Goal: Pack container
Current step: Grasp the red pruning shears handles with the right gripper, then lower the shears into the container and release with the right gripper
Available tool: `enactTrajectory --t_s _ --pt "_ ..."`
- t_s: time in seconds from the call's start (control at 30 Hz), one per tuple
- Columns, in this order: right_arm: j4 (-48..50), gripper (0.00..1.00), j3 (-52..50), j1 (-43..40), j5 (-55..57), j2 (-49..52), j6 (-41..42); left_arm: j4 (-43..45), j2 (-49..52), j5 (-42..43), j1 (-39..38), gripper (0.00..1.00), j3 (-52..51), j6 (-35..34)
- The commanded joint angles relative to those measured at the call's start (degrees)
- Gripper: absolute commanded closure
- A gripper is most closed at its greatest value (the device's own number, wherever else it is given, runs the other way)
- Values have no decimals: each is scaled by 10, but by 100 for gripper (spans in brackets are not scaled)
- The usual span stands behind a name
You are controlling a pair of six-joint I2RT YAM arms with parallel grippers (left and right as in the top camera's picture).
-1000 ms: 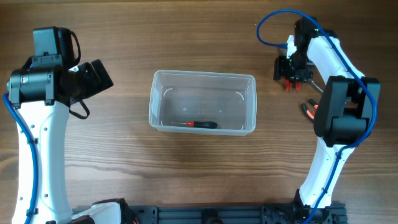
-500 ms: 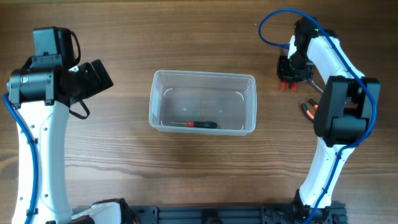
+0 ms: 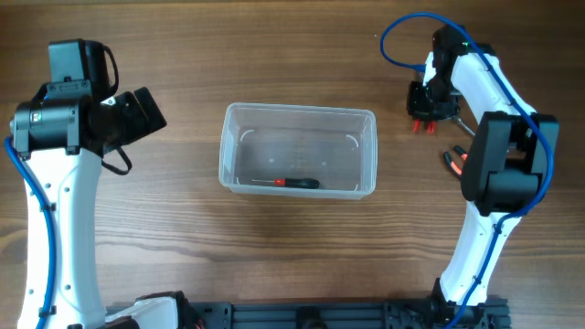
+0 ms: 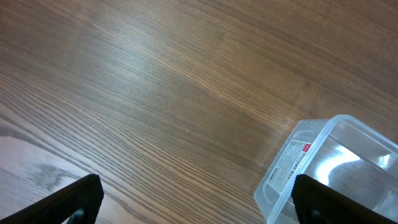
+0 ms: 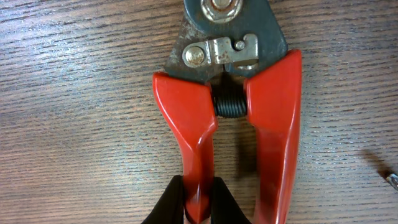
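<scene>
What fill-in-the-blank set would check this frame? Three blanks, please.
The small red-and-black tool lies ___ the clear plastic rectangular container. The right gripper pinches one ___ handle of the metal cutters. On the left gripper the jaws stand ___, not shut.
Missing: inside; red; open.

The table (image 3: 274,256) is brown wood, its grain running left to right across the top. A clear plastic container (image 3: 300,110) stands directly on it near the middle, and a white label shows on one outer wall (image 4: 291,163). At the far right lie red-handled cutters (image 3: 426,125), flat on the wood, with a dark metal head and a spring between the handles (image 5: 273,124). Nearer, also on the right, an orange-handled tool (image 3: 451,161) rests on the table, partly hidden.
</scene>
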Motion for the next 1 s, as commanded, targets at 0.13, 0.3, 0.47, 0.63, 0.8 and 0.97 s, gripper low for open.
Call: enactTrajectory --t_s 0.13,0.3,0.47,0.63,0.8,0.97 --pt "-3 96 -1 3 10 16 4 0 3 5 3 0 -1 -10" --pt "-3 95 -1 3 10 16 4 0 3 5 3 0 -1 -10" --pt "-5 96 -1 3 10 16 4 0 3 5 3 0 -1 -10" --pt "-6 96 -1 3 10 15 3 0 3 5 3 0 -1 -10" --pt "-14 96 0 3 10 3 3 0 3 5 3 0 -1 -10" --pt "-13 96 0 17 17 -61 -26 1 3 5 3 0 -1 -10"
